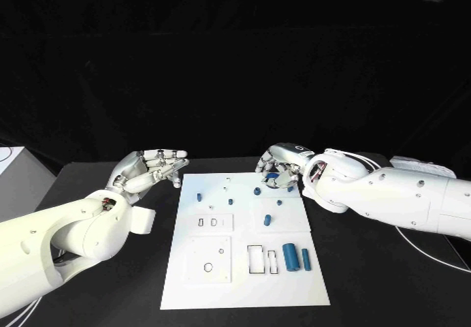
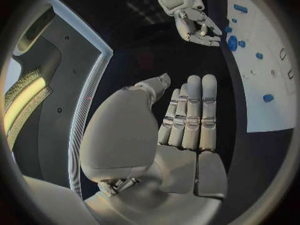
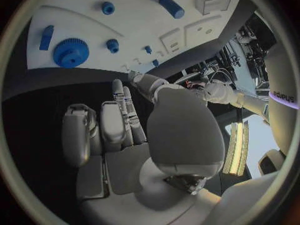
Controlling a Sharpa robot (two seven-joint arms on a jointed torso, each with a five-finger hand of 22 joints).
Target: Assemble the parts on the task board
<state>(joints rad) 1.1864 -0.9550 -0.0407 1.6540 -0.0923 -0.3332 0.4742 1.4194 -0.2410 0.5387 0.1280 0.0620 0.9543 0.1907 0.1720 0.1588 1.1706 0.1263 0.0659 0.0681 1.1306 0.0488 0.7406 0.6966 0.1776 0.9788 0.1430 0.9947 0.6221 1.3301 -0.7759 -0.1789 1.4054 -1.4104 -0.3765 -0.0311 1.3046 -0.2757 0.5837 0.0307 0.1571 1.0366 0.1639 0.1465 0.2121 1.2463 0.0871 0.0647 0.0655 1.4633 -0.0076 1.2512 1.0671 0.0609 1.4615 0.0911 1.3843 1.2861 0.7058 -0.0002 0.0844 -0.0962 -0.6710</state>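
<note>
The white task board (image 1: 246,289) lies in the middle of the black table. On it a blue gear (image 1: 272,179) sits near the far edge, with small blue pegs (image 1: 231,201) and a short blue piece (image 1: 267,219) nearer. Two blue cylinders (image 1: 291,256) lie side by side at the right edge. My right hand (image 1: 281,165) hovers over the far right part of the board, just beyond the gear (image 3: 70,52), fingers partly curled and holding nothing. My left hand (image 1: 153,169) is raised off the board's far left corner, fingers straight (image 2: 189,112), empty.
The board (image 3: 125,27) has rectangular recesses (image 1: 260,259) beside the cylinders, and raised plates with slots (image 1: 209,221) and a round hole (image 1: 208,266) on its left half. A pale box (image 1: 15,177) stands past the table's left edge. A cable (image 1: 424,253) runs along the right.
</note>
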